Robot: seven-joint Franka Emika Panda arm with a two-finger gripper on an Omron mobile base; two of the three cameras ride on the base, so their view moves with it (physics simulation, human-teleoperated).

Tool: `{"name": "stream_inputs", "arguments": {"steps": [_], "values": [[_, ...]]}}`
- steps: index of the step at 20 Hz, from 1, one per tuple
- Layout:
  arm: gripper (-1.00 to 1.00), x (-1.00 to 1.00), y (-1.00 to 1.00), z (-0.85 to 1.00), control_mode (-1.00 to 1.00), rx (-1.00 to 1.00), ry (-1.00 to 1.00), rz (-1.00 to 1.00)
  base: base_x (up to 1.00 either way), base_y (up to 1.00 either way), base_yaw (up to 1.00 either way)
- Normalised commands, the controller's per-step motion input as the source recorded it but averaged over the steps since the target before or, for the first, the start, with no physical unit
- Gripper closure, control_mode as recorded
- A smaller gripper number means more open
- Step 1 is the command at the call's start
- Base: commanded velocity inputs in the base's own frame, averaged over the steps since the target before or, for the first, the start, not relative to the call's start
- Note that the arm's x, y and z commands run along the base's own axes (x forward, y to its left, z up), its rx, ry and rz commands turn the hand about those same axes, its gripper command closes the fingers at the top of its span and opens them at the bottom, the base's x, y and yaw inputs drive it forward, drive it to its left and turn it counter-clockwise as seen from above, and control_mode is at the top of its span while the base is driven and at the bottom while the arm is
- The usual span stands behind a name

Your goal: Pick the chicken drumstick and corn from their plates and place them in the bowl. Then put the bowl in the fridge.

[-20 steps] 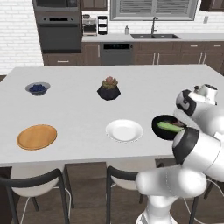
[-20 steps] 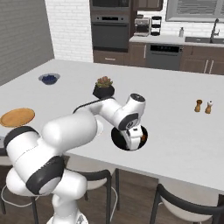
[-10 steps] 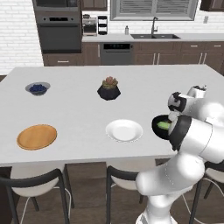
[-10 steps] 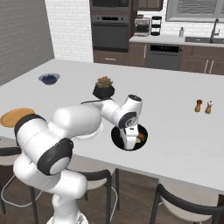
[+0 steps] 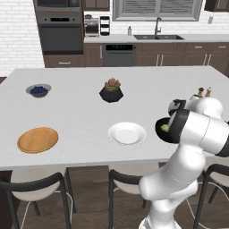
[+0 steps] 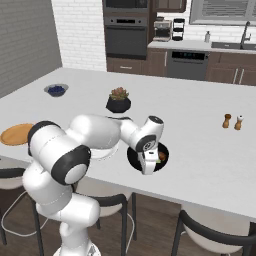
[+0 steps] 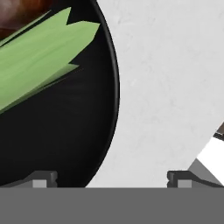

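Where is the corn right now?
The corn lies in the black bowl near the counter's front edge, right of the white plate; the hand view shows it beside the drumstick.

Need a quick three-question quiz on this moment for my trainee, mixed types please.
1. True or false: the corn lies in the black bowl.
2. What sits on the white plate? A) drumstick B) nothing C) blueberries
3. Fill in: the gripper straddles the bowl's ____, jaws open.

Key: 1 true. 2 B. 3 rim.
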Motion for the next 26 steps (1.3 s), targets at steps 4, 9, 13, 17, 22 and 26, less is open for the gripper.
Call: {"name": "stream_inputs", "arguments": {"steps": [4,9,13,17,22,26], "values": [[-1.00,0.29,0.00,-0.23,-1.00,0.00,0.00,0.00,0.00,0.00,0.00],[-1.00,0.37,0.00,-0.12,-1.00,0.00,0.00,0.00,0.00,0.00,0.00],[-1.00,0.08,0.00,-0.24,-1.00,0.00,-0.01,0.00,0.00,0.00,0.00],[1.00,-0.29,0.02,-0.42,-1.00,0.00,-0.09,-0.01,0.00,0.00,0.00],[1.00,-0.13,0.03,-0.23,-1.00,0.00,-0.09,-0.03,0.00,0.00,0.00],[1.00,0.00,0.02,0.00,-1.00,0.00,-0.02,-0.01,0.00,0.00,0.00]]}}
